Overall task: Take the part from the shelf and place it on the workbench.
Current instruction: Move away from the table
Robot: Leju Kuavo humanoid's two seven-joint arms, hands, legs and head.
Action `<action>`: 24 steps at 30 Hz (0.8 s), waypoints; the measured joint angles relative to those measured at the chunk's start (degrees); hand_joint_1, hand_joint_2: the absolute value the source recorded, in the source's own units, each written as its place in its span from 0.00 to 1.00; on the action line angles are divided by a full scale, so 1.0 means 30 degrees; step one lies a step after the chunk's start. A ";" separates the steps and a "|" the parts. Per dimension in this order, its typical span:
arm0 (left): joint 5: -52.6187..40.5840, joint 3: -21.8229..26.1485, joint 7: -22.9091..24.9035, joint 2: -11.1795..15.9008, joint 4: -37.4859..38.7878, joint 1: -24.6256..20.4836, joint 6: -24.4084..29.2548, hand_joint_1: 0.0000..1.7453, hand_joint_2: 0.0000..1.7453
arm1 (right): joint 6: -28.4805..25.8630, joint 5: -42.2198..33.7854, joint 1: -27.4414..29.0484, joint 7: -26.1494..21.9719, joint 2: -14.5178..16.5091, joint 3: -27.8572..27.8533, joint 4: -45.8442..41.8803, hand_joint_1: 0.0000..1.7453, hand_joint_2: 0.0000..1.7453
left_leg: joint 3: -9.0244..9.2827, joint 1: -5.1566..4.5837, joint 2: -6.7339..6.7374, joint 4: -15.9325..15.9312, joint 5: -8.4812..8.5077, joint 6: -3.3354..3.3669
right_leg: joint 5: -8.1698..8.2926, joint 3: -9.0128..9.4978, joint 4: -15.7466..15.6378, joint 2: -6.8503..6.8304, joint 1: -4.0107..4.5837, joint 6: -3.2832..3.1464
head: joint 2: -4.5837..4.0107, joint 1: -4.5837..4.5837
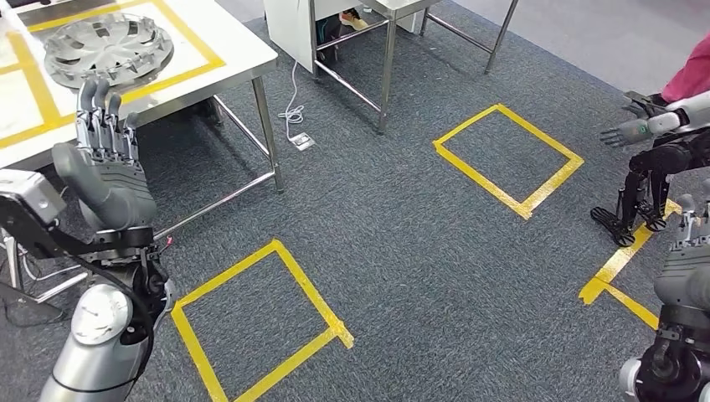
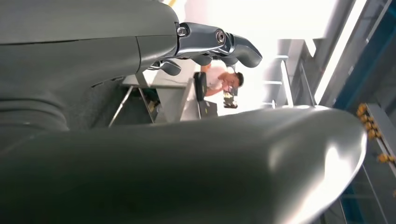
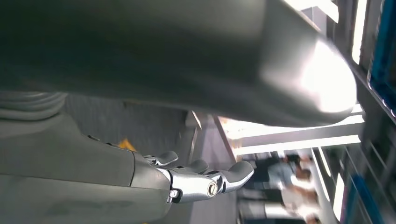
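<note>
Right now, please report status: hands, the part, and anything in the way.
Left hand raised, holding nothing; right hand also raised, fingers hidden. Wheel cover already lies on the workbench. Another robot stands at right.

1. The left arm (image 1: pixel 100 343) rises from the lower left of the head view, its silver upper segment leading to a dark wrist.
2. The left hand (image 1: pixel 105 159) stands raised with its palm to the camera, fingers (image 1: pixel 99 105) pointing up and held close side by side, nearly straight; it holds nothing.
3. In the left wrist view the thick grey thumb (image 2: pixel 210 168) lies well apart from the darker fingers (image 2: pixel 219 42), with an empty gap between.
4. The right arm (image 1: pixel 682 335) shows at the lower right edge of the head view.
5. In the right wrist view the right hand (image 3: pixel 140 172) holds nothing, its fingers (image 3: pixel 210 179) stretched out and well apart from the thumb (image 3: pixel 233 70).
</note>
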 joint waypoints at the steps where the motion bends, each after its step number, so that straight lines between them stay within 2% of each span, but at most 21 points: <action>1: -0.0049 0.0015 0.0002 0.0000 -0.0009 -0.0022 -0.0002 0.00 0.00 | -0.0115 0.0330 -0.0009 0.0071 -0.0005 -0.0018 -0.0025 0.00 0.00 | 0.0054 -0.0043 0.0208 -0.0025 -0.0052 -0.0085 | -0.0056 0.0225 -0.0363 -0.0170 0.0125 -0.0149 | 0.0000 0.0005; 3: -0.0117 0.0038 0.0007 0.0000 -0.0013 -0.0070 -0.0007 0.00 0.00 | -0.0279 0.0842 0.0002 0.0253 -0.0016 -0.0017 -0.0082 0.00 0.00 | 0.0182 -0.0073 0.0617 -0.0117 -0.0151 -0.0286 | -0.0075 0.0319 -0.0480 0.0265 0.0168 -0.0389 | 0.0000 -0.0033; 4: -0.0135 0.0047 0.0007 0.0002 -0.0013 -0.0093 -0.0014 0.00 0.00 | -0.0345 0.1020 0.0013 0.0331 -0.0017 -0.0013 -0.0125 0.00 0.00 | 0.0207 -0.0044 0.0499 -0.0070 -0.0255 -0.0380 | -0.0040 0.0394 -0.0586 0.0516 0.0125 -0.0488 | 0.0000 -0.0087; 5: -0.0157 0.0056 -0.0004 0.0009 -0.0013 -0.0119 -0.0024 0.00 0.00 | -0.0390 0.1171 -0.0008 0.0413 -0.0017 -0.0008 -0.0173 0.00 0.00 | 0.0109 -0.0009 0.0136 0.0206 -0.0473 -0.0447 | -0.0006 0.0495 -0.0706 0.0749 0.0066 -0.0578 | 0.0000 -0.0145; 6: -0.0166 0.0066 -0.0013 0.0024 -0.0011 -0.0136 -0.0042 0.00 0.00 | -0.0423 0.1333 -0.0048 0.0497 -0.0013 0.0003 -0.0222 0.00 0.00 | -0.0204 0.0020 -0.0388 0.0851 -0.0829 -0.0484 | 0.0031 0.0595 -0.0814 0.0959 0.0001 -0.0662 | 0.0000 -0.0255; 7: -0.0166 0.0071 -0.0024 0.0042 -0.0004 -0.0128 -0.0074 0.00 0.00 | -0.0450 0.1523 -0.0076 0.0614 -0.0004 0.0027 -0.0246 0.00 0.00 | -0.0739 0.0040 -0.0955 0.1866 -0.1273 -0.0487 | 0.0032 0.0634 -0.0847 0.1172 -0.0022 -0.0735 | 0.0000 -0.0410; 8: -0.0164 0.0075 -0.0049 0.0062 0.0009 -0.0088 -0.0113 0.00 0.00 | -0.0468 0.1752 -0.0104 0.0763 0.0004 0.0060 -0.0251 0.00 0.00 | -0.1427 0.0028 -0.1301 0.3085 -0.1696 -0.0491 | 0.0015 0.0643 -0.0845 0.1411 -0.0021 -0.0797 | 0.0000 -0.0541; 9: -0.0164 0.0082 -0.0079 0.0086 0.0029 -0.0031 -0.0157 0.00 0.00 | -0.0494 0.2012 -0.0101 0.0914 0.0011 0.0100 -0.0255 0.00 0.00 | -0.2084 0.0009 -0.1466 0.4123 -0.1937 -0.0493 | -0.0001 0.0643 -0.0823 0.1670 -0.0010 -0.0851 | 0.0000 -0.0667; 10: -0.0184 0.0095 -0.0118 0.0109 0.0049 0.0032 -0.0193 0.00 0.00 | -0.0519 0.2274 -0.0088 0.1075 0.0014 0.0142 -0.0260 0.00 0.00 | -0.2552 -0.0003 -0.1550 0.4695 -0.1890 -0.0496 | -0.0028 0.0643 -0.0787 0.1946 0.0005 -0.0883 | 0.0000 -0.0756; 11: -0.0228 0.0116 -0.0166 0.0135 0.0060 0.0087 -0.0219 0.00 0.00 | -0.0543 0.2518 -0.0085 0.1224 0.0016 0.0178 -0.0275 0.00 0.00 | -0.2705 -0.0008 -0.1603 0.4619 -0.1522 -0.0494 | -0.0065 0.0643 -0.0730 0.2226 0.0009 -0.0881 | 0.0000 -0.0808; 12: -0.0284 0.0155 -0.0206 0.0160 0.0051 0.0123 -0.0235 0.00 0.00 | -0.0558 0.2711 -0.0084 0.1349 0.0016 0.0208 -0.0297 0.00 0.00 | -0.2510 0.0007 -0.1713 0.3891 -0.0905 -0.0487 | -0.0115 0.0644 -0.0643 0.2504 -0.0002 -0.0856 | 0.0000 -0.0861; 13: -0.0337 0.0209 -0.0240 0.0180 0.0025 0.0146 -0.0244 0.00 0.00 | -0.0563 0.2868 -0.0084 0.1466 0.0016 0.0231 -0.0328 0.00 0.00 | -0.2091 0.0045 -0.2001 0.2765 -0.0237 -0.0482 | -0.0185 0.0637 -0.0530 0.2787 -0.0023 -0.0794 | 0.0000 -0.0921; 15: -0.0401 0.0331 -0.0288 0.0204 -0.0024 0.0177 -0.0282 0.00 0.00 | -0.0554 0.3099 -0.0107 0.1608 0.0013 0.0262 -0.0386 0.00 0.00 | -0.1234 0.0182 -0.2934 0.0906 0.0430 -0.0478 | -0.0325 0.0539 -0.0288 0.3259 -0.0038 -0.0618 | 0.0000 -0.1000; 16: -0.0403 0.0388 -0.0297 0.0208 -0.0040 0.0196 -0.0324 0.00 0.00 | -0.0549 0.3232 -0.0122 0.1652 0.0007 0.0282 -0.0414 0.00 0.00 | -0.0962 0.0213 -0.3255 0.0457 0.0451 -0.0457 | -0.0355 0.0451 -0.0206 0.3470 -0.0065 -0.0508 | 0.0000 -0.1000; 17: -0.0395 0.0424 -0.0302 0.0206 -0.0047 0.0209 -0.0392 0.00 0.00 | -0.0547 0.3407 -0.0127 0.1681 0.0002 0.0309 -0.0441 0.00 0.00 | -0.0841 0.0202 -0.3346 0.0363 0.0350 -0.0416 | -0.0361 0.0362 -0.0172 0.3657 -0.0100 -0.0405 | 0.0000 -0.0988; 20: -0.0368 0.0461 -0.0310 0.0195 -0.0062 0.0207 -0.0570 0.00 0.00 | -0.0558 0.3856 -0.0089 0.1718 -0.0006 0.0373 -0.0499 0.00 0.00 | -0.0724 0.0081 -0.3042 0.0315 0.0331 -0.0284 | -0.0317 0.0240 -0.0199 0.4025 -0.0222 -0.0221 | 0.0000 -0.1021; 24: -0.0363 0.0459 -0.0306 0.0195 -0.0062 0.0201 -0.0606 0.00 0.00 | -0.0563 0.3903 -0.0079 0.1712 -0.0006 0.0377 -0.0502 0.00 0.00 | -0.0716 0.0071 -0.3004 0.0317 0.0335 -0.0268 | -0.0302 0.0233 -0.0205 0.4074 -0.0231 -0.0200 | 0.0000 -0.1041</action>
